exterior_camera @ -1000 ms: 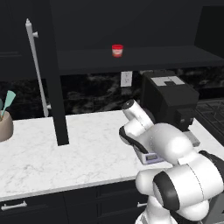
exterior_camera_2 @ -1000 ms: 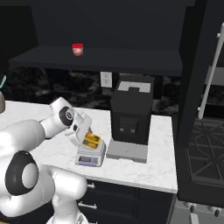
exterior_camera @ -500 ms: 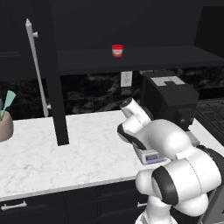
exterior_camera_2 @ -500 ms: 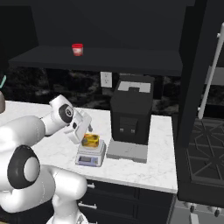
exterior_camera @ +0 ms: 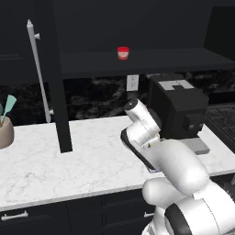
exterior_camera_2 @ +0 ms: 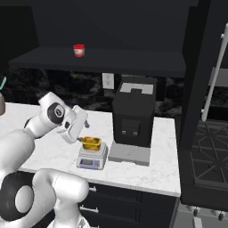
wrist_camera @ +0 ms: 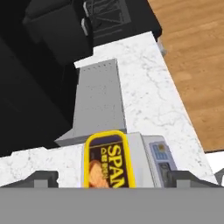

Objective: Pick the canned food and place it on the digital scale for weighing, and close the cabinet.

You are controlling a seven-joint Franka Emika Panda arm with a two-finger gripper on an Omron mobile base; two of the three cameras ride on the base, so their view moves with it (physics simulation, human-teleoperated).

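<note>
- The cabinet (exterior_camera: 59,92) was the largest thing and stood open, its door edge-on over the worktop (exterior_camera: 69,160) with the bar handle (exterior_camera: 39,73) facing out; shutting it was, I judge, the step left.
- The black machine (exterior_camera_2: 133,116) sat toward the worktop's right end, against the back wall, its grey tray (wrist_camera: 98,96) reaching toward the front edge.
- The scale (exterior_camera_2: 92,157) sat near the front edge, just left of that tray, display facing forward.
- The can (exterior_camera_2: 91,142) lay flat on the scale's plate, centred, so it seemed placed for weighing.
- The gripper (exterior_camera_2: 82,133) hung just beside the can, jaws spread wide to either side and clear of it: released.
- A red cup (exterior_camera: 122,53) stood on the shelf.
</note>
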